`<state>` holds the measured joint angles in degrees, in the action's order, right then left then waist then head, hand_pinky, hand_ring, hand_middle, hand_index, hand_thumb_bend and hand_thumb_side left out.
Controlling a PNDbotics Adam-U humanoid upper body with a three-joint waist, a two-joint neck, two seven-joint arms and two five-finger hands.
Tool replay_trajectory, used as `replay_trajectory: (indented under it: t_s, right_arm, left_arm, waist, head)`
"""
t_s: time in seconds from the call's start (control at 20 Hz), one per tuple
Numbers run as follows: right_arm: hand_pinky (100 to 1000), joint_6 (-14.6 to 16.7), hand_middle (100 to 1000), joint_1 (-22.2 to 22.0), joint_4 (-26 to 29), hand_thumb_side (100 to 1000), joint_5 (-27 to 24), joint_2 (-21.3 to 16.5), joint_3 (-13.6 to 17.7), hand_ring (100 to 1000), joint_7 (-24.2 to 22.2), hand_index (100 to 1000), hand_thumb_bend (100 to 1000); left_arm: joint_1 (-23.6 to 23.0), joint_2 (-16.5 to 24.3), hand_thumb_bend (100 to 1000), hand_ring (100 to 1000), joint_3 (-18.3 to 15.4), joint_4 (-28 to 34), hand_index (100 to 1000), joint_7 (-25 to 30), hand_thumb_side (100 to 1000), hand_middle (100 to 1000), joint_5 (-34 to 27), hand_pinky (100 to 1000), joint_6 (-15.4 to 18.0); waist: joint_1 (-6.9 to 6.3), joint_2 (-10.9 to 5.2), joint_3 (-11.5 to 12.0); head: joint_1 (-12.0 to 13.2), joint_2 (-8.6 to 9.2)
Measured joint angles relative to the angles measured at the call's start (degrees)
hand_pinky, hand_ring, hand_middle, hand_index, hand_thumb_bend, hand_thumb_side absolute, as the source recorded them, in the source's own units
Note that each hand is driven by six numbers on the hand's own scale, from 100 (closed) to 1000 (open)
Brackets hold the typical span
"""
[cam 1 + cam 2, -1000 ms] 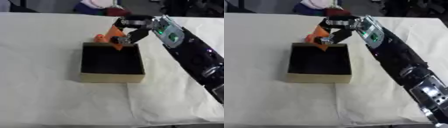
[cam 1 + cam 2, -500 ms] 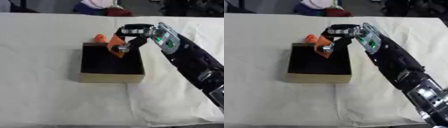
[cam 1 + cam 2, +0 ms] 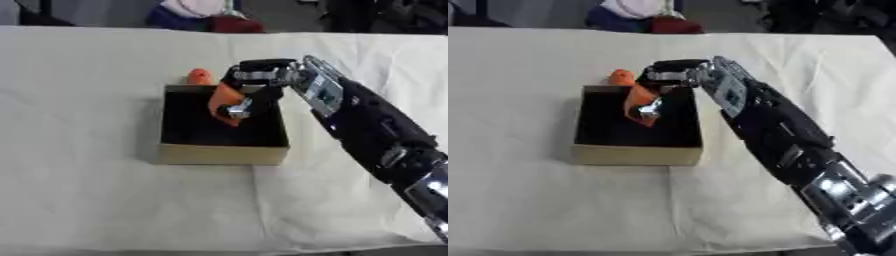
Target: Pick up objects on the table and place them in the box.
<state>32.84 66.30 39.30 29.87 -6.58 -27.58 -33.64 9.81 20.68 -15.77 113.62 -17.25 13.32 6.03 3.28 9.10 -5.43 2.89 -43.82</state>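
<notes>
An open cardboard box [image 3: 222, 152] with a dark inside sits on the white cloth in the middle of the table. My right hand [image 3: 255, 87] reaches in from the right and hangs over the box's inside, fingers curled round an orange object [image 3: 225, 100]. A second orange object [image 3: 199, 76] lies on the cloth just behind the box's far wall. My left hand shows in neither view.
The white cloth [image 3: 87, 195] covers the whole table, with wide bare stretches left of and in front of the box. Dark and red bundles [image 3: 203, 11] lie beyond the table's far edge.
My right hand has lowered the orange object over the box's inside. The other orange object has stayed behind the box.
</notes>
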Motion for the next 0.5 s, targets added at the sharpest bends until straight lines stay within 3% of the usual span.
replay_trajectory:
  t_s: [0.05, 0.1, 0.3, 0.5]
  right_arm:
    - [703, 0.1, 568, 0.09, 0.0, 822, 0.47, 0.1, -0.1, 642, 0.1, 683, 100]
    - [730, 0.17, 602, 0.23, 0.03, 865, 0.82, 0.14, -0.33, 673, 0.17, 723, 151]
    - [759, 0.26, 647, 0.91, 1.19, 894, 0.74, -0.23, -1.19, 709, 0.26, 787, 291]
    - [757, 0.28, 660, 1.88, 2.5, 918, 0.15, -1.74, -1.44, 717, 0.28, 794, 339]
  left_arm:
    - [0.0, 0.0, 100, 547, 0.0, 0.0, 762, 0.0, 831, 638, -0.01, 755, 0.0]
    - [0.0, 0.0, 100, 547, 0.0, 0.0, 762, 0.0, 831, 638, -0.01, 755, 0.0]
    - [-0.09, 0.0, 100, 546, 0.0, 0.0, 762, 0.0, 832, 638, -0.02, 755, -0.04]
    - [-0.2, 0.0, 100, 545, 0.0, 0.0, 762, 0.01, 831, 637, -0.02, 754, -0.2]
  waist:
    - [0.0, 0.0, 0.0]
    - [0.0, 0.0, 0.0]
    - [0.03, -0.15, -0.01]
    - [0.09, -0.32, -0.2]
  head:
    - [0.0, 0.0]
    - [0.0, 0.0]
    - [0.0, 0.0]
    - [0.04, 0.0]
